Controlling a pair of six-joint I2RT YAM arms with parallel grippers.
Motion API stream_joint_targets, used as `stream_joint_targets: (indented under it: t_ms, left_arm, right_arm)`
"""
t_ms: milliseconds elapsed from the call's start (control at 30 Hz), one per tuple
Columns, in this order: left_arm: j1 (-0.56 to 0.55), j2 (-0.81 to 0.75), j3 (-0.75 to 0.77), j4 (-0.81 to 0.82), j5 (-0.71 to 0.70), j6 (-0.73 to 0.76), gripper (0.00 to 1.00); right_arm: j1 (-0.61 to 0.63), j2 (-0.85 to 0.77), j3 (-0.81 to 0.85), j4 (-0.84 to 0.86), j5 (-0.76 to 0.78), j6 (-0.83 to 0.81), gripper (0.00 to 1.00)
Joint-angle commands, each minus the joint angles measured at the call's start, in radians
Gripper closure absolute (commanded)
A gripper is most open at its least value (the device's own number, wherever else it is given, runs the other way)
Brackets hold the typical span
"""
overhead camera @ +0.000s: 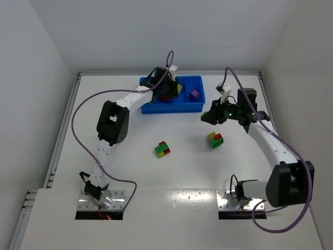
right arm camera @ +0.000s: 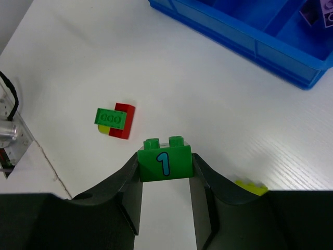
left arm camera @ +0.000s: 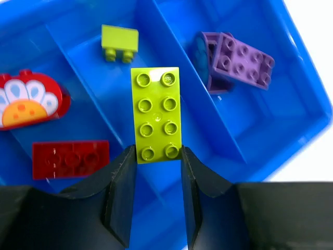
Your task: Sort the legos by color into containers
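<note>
Top view: the blue tray (overhead camera: 177, 108) sits upper centre on the counter (overhead camera: 130, 166). A clump (overhead camera: 162, 149) and a second clump (overhead camera: 215, 139) lie mid-frame.

Left wrist view: my left claw (left arm camera: 157, 153) pinches a lime brick (left arm camera: 157, 112) over the tray's middle compartment.

Right wrist view: my right claw (right arm camera: 165, 172) pinches a green "1" brick (right arm camera: 165, 162) at lower centre.

You are looking at a white table (overhead camera: 156, 172) with a faint grain, seen close up in the right wrist view. Plain white panels close it in: a left wall (overhead camera: 31, 62), a back wall (overhead camera: 156, 31) and a right wall (overhead camera: 307, 52). A pale metal rail (overhead camera: 61, 135) runs along the table's left edge. At the near edge, a left metal plate (overhead camera: 117, 198) and a right metal plate (overhead camera: 225, 198) sit in rectangular cut-outs.
</note>
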Motion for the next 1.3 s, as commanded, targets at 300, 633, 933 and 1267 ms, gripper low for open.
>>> stream_joint_targets:
  t_ms: [300,633,933,1267]
  left_arm:
    - [-0.043,0.053,0.142,-0.009,-0.052,-0.009,0.35]
    - [0.046,-0.378,-0.025,-0.009,-0.053,0.013,0.20]
    - [0.328,-0.821,-0.334,-0.113,0.074,-0.022,0.00]
    - [0.574,-1.122,-0.719,-0.155,0.304,0.064,0.00]
  right_arm:
    - [-0.023,0.011,0.009,0.007,-0.036,-0.010,1.00]
    - [0.066,0.169,0.171,0.125,-0.014,0.042,1.00]
    - [0.321,0.650,0.746,0.127,0.151,0.073,1.00]
    - [0.441,1.091,1.140,0.131,0.285,0.067,1.00]
